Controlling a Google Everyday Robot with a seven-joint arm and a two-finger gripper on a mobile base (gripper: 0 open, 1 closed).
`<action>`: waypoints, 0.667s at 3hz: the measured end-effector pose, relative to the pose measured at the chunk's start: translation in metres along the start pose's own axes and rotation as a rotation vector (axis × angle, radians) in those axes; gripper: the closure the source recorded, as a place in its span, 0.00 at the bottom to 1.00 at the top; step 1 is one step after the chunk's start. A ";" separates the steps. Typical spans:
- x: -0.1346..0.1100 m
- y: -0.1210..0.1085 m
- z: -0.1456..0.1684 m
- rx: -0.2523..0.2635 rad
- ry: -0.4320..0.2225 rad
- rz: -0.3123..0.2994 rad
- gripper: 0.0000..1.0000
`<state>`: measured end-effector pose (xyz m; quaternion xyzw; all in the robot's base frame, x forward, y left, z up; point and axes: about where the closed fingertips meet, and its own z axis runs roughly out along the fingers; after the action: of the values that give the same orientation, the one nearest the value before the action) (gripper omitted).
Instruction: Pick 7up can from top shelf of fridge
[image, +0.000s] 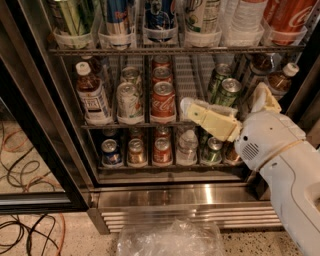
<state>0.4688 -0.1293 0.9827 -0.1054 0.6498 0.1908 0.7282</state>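
The fridge (75, 165) stands open with wire racks of drinks. On the top shelf (175, 50), in a white cup holder, stands the 7up can (202, 14), whitish with green lettering; its top is cut off by the frame. My gripper (225, 100) is in front of the middle rack, well below and slightly right of that can. One cream finger (207, 119) points left and the other (265, 96) sticks up beside green cans. The fingers stand apart and hold nothing.
Other top-shelf holders carry a green can (70, 17), blue cans (117, 15), a white bottle (245, 17) and a Coca-Cola can (290, 15). The middle rack holds a bottle (92, 95), a silver can (130, 102) and a Coca-Cola can (162, 100). Cables (25, 165) and plastic wrap (170, 240) lie on the floor.
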 end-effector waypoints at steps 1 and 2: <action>-0.009 0.005 0.002 0.000 -0.026 0.031 0.00; -0.010 0.010 0.002 -0.023 -0.044 0.027 0.00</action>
<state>0.4658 -0.1209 0.9937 -0.1009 0.6328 0.2101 0.7384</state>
